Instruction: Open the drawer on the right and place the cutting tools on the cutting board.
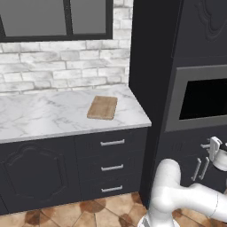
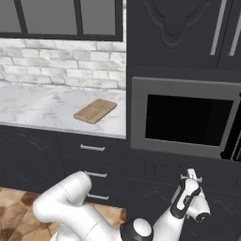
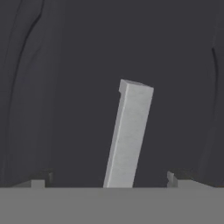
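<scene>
One silver bar handle (image 3: 128, 135) stands dead ahead between my released jaws, its long axis running up and away, slightly tilted, against the dark cabinet front (image 3: 65, 87).

We take the white marble counter (image 1: 53, 117) as landmark. On it, near its right end, lies the small rectangular light-brown wooden cutting board (image 1: 102, 107), well forward of the white brick wall (image 1: 62, 66) that rises behind the counter. Below the counter, under the board, we find three narrow dark drawers with silver bar handles (image 1: 111, 167), stacked one above another. Right of the counter stands the tall dark cabinet column (image 2: 179, 47), which holds the grey-framed built-in oven (image 2: 186, 117) at about counter height. Below the oven, lower than the counter top, the two-finger gripper (image 2: 192, 175) sits against the dark cabinet front, with a silver bar handle (image 3: 127, 135) between its spread fingertips.
</scene>
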Controlling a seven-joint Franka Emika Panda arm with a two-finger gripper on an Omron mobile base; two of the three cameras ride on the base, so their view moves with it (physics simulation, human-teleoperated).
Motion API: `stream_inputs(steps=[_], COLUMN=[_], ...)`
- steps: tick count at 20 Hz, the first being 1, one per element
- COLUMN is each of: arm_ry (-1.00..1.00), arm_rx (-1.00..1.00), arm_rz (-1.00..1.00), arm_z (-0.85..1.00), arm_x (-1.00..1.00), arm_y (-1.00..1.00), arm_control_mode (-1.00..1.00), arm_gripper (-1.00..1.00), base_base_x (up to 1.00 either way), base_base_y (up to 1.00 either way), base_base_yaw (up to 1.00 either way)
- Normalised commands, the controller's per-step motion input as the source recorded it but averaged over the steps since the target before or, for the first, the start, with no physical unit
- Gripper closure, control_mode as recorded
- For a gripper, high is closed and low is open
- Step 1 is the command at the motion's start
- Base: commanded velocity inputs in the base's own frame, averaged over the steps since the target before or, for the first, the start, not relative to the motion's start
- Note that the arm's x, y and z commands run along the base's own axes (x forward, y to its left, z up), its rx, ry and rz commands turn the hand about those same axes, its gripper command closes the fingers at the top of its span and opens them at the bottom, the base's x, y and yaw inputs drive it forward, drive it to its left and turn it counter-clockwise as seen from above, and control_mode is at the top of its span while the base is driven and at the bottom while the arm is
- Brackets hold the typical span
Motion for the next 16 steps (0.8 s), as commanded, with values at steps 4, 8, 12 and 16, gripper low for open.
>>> stream_inputs(steps=[4,8,12,16], arm_ry=[0.00,0.00,-0.02,-0.03], arm_rx=[0.00,0.00,0.00,0.00], arm_rz=[0.00,0.00,0.00,0.00], arm_z=[-0.28,-0.14,-0.02,0.00], arm_x=[0.13,0.21,0.08,0.00], arm_y=[-0.06,0.00,0.00,0.00], arm_control_mode=[-1.00,-1.00,-1.00,-1.00], arm_gripper=[-1.00,-1.00,1.00,1.00], base_base_x=[0.00,0.00,0.00,0.00], base_base_y=[0.00,0.00,0.00,0.00], base_base_yaw=[0.00,0.00,0.00,0.00])
